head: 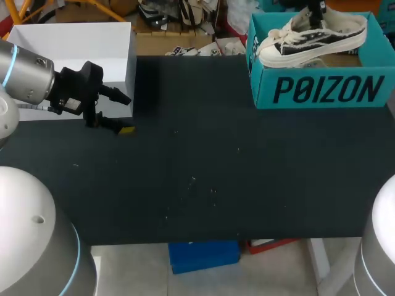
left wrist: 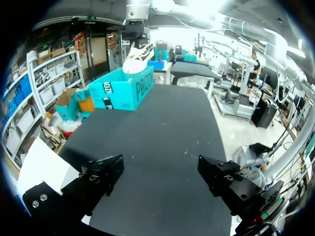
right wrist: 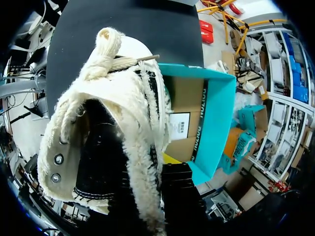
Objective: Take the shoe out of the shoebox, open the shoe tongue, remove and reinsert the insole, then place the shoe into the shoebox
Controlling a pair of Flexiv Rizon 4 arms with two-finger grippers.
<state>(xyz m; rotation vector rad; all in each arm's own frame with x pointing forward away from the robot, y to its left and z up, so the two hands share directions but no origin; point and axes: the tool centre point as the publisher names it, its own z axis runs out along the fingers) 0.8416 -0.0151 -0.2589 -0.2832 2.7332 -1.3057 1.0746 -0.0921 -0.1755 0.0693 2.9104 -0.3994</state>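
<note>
Right gripper (head: 316, 15) has the shoe (head: 311, 38) pinched at the collar near the tongue. In the right wrist view one finger (right wrist: 179, 191) sits on the outside of the fuzzy edge, while the other is buried behind the shoe and can't be seen. So it's one shoe, cream with black side panels and frayed white laces. It's hanging tilted over the one teal shoebox (head: 321, 89), toe poking out past the box's left rim and sole up around rim level rather than down inside. The shoebox sits at the far right corner of the dark table (head: 216, 160). The left gripper (head: 123, 112) is over on the left side of the table with both fingers spread wide and nothing in between, just bare tabletop under it in the left wrist view. There's also one white box (head: 68, 46) right behind it at the far left corner. Two grippers total, and only one of them has anything in it.
</note>
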